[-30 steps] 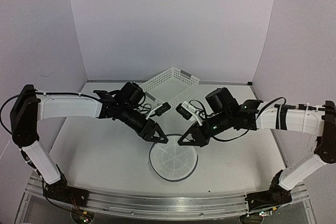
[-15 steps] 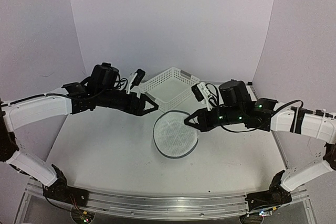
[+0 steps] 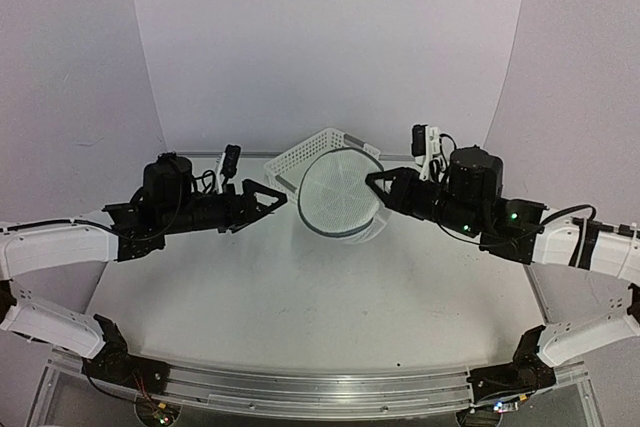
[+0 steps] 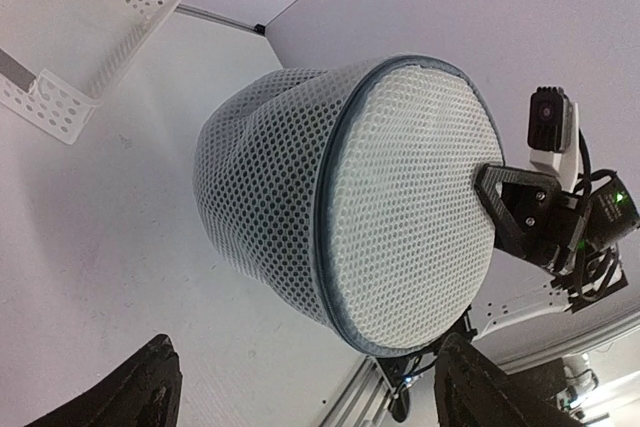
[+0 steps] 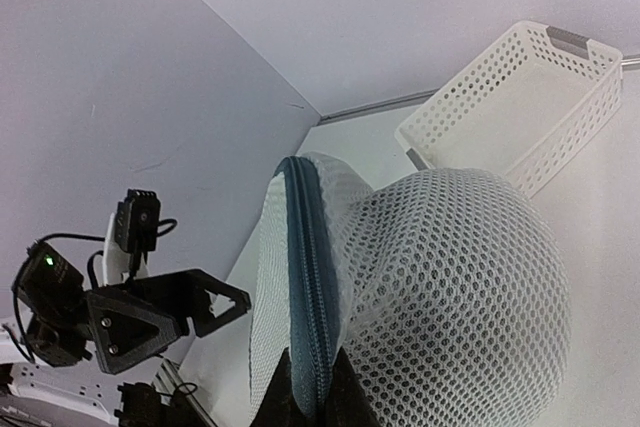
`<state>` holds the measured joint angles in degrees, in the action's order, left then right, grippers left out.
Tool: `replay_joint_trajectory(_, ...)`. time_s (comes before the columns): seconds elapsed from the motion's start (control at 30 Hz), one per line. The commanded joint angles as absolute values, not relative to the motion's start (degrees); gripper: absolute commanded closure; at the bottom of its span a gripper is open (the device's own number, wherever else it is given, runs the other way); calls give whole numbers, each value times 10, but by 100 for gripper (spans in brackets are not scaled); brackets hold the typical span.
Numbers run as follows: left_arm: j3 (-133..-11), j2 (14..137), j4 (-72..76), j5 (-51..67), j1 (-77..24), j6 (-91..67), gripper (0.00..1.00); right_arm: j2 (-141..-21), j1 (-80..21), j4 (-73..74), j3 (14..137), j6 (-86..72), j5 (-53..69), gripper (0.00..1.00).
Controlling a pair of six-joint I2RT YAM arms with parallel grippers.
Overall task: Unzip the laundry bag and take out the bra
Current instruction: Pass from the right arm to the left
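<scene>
- Top view: found the laundry bag (image 3: 338,192) lifted clear of the table (image 3: 250,287) and tipped on edge, round face toward the camera. Caught the right gripper (image 3: 378,185) at the bag's 3 o'clock, fingers together on the dark rim. Placed the left gripper (image 3: 272,199) at 9 o'clock, near but apart, fingers spread wide and empty. Noted the white basket (image 3: 318,145) behind, at 12 o'clock.
- Left wrist view: showed the bag (image 4: 370,207) filling the middle, with the left gripper (image 4: 305,367) splayed at 6 o'clock and touching nothing.
- Right wrist view: showed the right gripper (image 5: 310,387) clamped on the blue-grey zipper band (image 5: 305,267) at 6 o'clock, and the left gripper (image 5: 215,307) waiting at 8 o'clock.
- Judged the step as unzipping, zip apparently closed. Called next for the free gripper to find and pinch the pull tab, located in no view.
- Saw no bra anywhere; presumably inside, though could not tell through the mesh.
- Read no brand, label or writing.
</scene>
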<state>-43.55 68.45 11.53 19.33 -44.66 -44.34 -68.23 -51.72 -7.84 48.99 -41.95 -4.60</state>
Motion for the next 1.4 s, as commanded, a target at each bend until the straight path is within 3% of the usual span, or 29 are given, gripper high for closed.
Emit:
replay_joint_trajectory(0.0, -403, 662, 282, 202, -446, -540, 13, -689, -541, -207, 513, -463, -97, 100)
replay_joint_trajectory(0.17, -361, 666, 400, 203, -446, -605, 13, -717, -564, -231, 542, -463, -120, 100)
replay_joint_trajectory(0.5, -340, 691, 484, 221, -451, -663, 13, -760, -597, -267, 579, -450, -128, 100)
replay_joint_trajectory(0.73, -331, 708, 529, 235, -452, -689, 22, -772, -604, -286, 583, -443, -122, 100)
replay_joint_trajectory(0.87, -332, 711, 546, 242, -452, -695, 41, -771, -606, -286, 578, -437, -121, 100)
replay_joint_trajectory(1.13, -343, 719, 555, 253, -452, -694, 98, -752, -607, -285, 544, -434, -117, 100)
replay_joint_trajectory(1.37, -366, 738, 556, 295, -450, -671, 100, -716, -608, -256, 507, -412, -110, 100)
